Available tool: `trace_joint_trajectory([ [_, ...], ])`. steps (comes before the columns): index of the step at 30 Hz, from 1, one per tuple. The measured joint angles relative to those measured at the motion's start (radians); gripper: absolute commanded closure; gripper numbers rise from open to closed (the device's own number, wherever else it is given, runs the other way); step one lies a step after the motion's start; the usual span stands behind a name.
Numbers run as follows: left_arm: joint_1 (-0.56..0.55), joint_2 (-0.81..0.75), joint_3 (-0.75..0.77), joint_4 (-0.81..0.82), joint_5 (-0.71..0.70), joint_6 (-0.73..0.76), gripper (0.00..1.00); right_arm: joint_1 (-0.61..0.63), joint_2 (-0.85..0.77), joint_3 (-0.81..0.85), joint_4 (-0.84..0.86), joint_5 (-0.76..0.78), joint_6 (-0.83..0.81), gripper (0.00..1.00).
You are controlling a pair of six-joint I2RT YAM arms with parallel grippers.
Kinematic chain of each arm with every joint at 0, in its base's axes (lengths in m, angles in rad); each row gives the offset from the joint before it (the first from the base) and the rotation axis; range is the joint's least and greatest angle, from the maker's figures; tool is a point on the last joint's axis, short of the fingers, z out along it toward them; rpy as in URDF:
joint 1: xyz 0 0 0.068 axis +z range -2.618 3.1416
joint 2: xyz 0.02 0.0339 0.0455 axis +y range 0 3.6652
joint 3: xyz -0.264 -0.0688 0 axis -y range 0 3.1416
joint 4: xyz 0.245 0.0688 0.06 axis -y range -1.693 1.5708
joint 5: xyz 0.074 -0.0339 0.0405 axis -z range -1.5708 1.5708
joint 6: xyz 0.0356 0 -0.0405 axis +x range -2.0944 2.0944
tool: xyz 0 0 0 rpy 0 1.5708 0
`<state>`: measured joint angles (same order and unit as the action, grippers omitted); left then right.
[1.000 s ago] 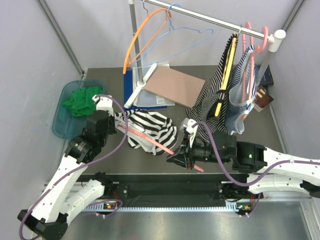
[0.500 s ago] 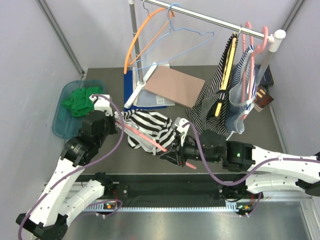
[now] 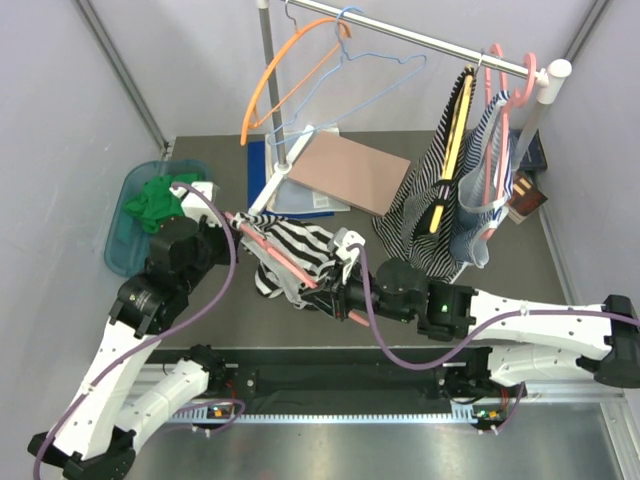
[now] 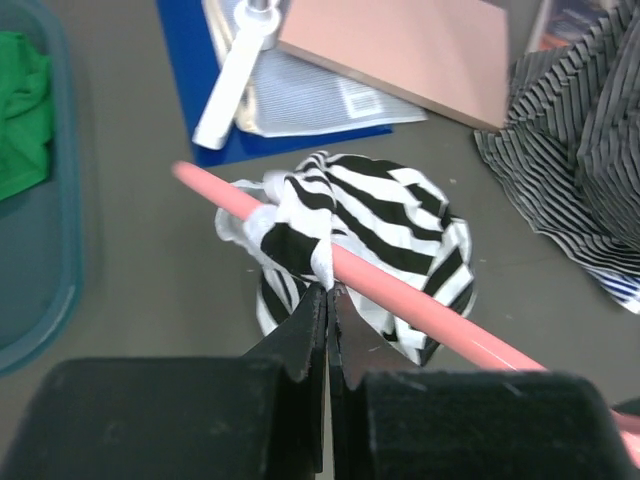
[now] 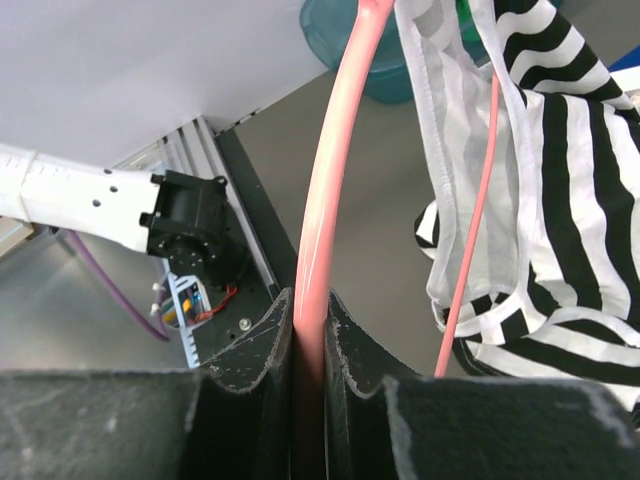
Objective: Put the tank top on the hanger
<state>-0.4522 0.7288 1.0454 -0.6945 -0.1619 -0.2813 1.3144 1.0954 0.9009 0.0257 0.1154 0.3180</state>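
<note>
At the left edge of the overhead view, a teal bin (image 3: 122,250) is sitting on the counter (image 3: 270,325) with a green cloth (image 3: 155,200) lying in it. Just right of the bin, the left hand (image 4: 327,292) is reaching toward the middle of the frame. In its wrist view its two fingers are pressing together on a fold of the tank top (image 4: 375,215), right beneath the bar of the hanger (image 4: 400,298).

The tank top is sitting bunched in the middle of the counter, with part of it draping over the bar near its upper left end. The bar is running diagonally from upper left to lower right across the cloth.

Further right, the right hand (image 5: 311,305) is clamping the hanger's thick pink bar between its fingers, at the bar's lower right end in the overhead view. In its wrist view the striped cloth is hanging at the upper right of the frame.

At the upper right of the overhead view, a dark striped garment (image 3: 420,210) is hanging from a rail (image 3: 420,38).
</note>
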Motion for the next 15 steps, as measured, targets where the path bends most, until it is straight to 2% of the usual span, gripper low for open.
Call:
trace_joint_trajectory([
  [11,0.0,-0.004,-0.005,0.072,0.2,-0.031,1.0,-0.091,0.039,-0.041,0.134,-0.047,0.032,1.0],
  [12,0.0,-0.015,-0.01,0.079,0.211,-0.029,0.9,-0.1,0.041,-0.045,0.141,-0.054,0.035,1.0],
  [13,0.0,-0.027,-0.014,0.082,0.219,-0.024,0.66,-0.105,0.043,-0.046,0.146,-0.057,0.038,1.0],
  [15,0.0,-0.05,-0.016,0.082,0.221,-0.002,0.49,-0.109,0.047,-0.046,0.158,-0.066,0.042,1.0],
])
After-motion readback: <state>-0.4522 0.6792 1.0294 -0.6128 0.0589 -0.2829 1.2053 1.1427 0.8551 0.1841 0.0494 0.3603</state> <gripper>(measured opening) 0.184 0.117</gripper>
